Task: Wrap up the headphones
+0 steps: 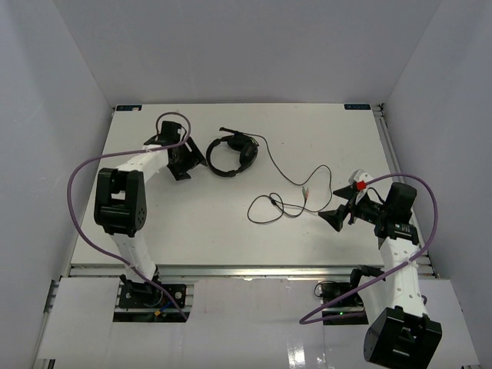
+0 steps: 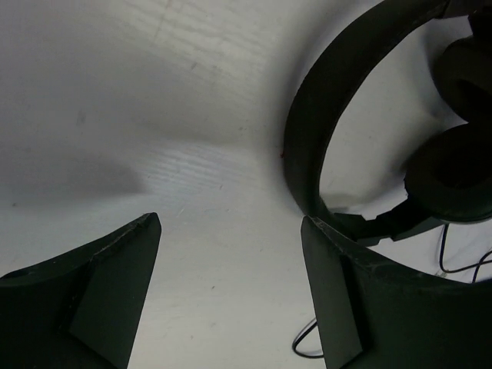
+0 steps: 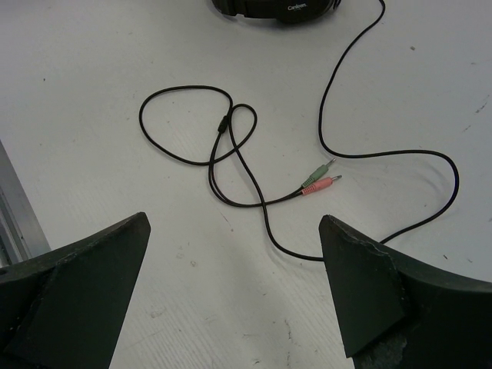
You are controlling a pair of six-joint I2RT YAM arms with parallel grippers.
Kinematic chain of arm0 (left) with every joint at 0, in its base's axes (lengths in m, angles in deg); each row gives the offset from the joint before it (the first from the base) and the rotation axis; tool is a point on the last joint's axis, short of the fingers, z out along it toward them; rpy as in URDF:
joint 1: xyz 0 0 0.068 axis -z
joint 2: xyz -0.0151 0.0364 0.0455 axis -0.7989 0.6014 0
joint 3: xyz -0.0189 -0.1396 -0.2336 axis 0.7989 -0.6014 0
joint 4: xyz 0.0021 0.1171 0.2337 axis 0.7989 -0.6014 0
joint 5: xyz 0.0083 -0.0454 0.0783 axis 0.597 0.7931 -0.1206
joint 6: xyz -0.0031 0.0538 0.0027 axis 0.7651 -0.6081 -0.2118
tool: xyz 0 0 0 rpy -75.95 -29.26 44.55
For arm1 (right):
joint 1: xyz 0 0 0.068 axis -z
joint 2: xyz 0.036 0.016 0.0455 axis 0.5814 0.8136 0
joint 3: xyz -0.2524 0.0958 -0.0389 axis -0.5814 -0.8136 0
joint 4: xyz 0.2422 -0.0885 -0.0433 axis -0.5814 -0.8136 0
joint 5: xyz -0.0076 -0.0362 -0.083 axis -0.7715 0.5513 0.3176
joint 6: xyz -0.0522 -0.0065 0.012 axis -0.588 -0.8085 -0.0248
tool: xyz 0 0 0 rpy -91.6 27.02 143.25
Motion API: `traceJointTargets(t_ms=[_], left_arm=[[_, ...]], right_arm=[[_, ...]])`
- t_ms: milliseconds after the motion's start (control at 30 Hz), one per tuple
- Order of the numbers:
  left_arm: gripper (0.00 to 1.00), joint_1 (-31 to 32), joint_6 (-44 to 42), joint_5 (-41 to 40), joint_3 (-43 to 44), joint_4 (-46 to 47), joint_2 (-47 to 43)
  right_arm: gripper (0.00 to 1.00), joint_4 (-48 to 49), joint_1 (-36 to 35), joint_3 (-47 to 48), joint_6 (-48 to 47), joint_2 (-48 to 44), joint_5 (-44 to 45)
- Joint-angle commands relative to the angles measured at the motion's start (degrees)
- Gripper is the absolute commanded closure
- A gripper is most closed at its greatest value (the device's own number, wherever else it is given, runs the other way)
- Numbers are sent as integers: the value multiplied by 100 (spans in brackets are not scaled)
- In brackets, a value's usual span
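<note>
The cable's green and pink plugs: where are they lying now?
In the top view the plugs lie on the table right of centre, just left of the open right end effector, with the headphones farther back-left.

headphones (image 3: pixel 275 8) cropped top, earcups (image 2: pixel 453 177) blurry — rt edge

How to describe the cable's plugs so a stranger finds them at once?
On the white table, follow the thin black cable from the headphones toward the right gripper. It ends in two small plugs, side by side: one green, one pink.
</note>
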Motion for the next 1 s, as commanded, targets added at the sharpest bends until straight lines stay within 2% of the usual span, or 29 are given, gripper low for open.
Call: traceJointTargets(t_ms=[0,167,500,667,967], left_arm=[[17,257,-74,-127,707,-277,292],[18,462,-95,-234,1141,-350,641],[41,520,-33,-741,1608,-609,1222],[42,597,-119,-1079,1854,-677,1401],[50,823,-195,-1277,2156,-808,1761]], right_arm=[[2,-21,-38,224,12,-54,-164],[2,-29,-46,233,-5,-70,-147],[2,-10,-90,224,-23,-62,-58],[2,6,-99,207,-23,-27,-32],[2,29,-125,189,-32,-41,35]])
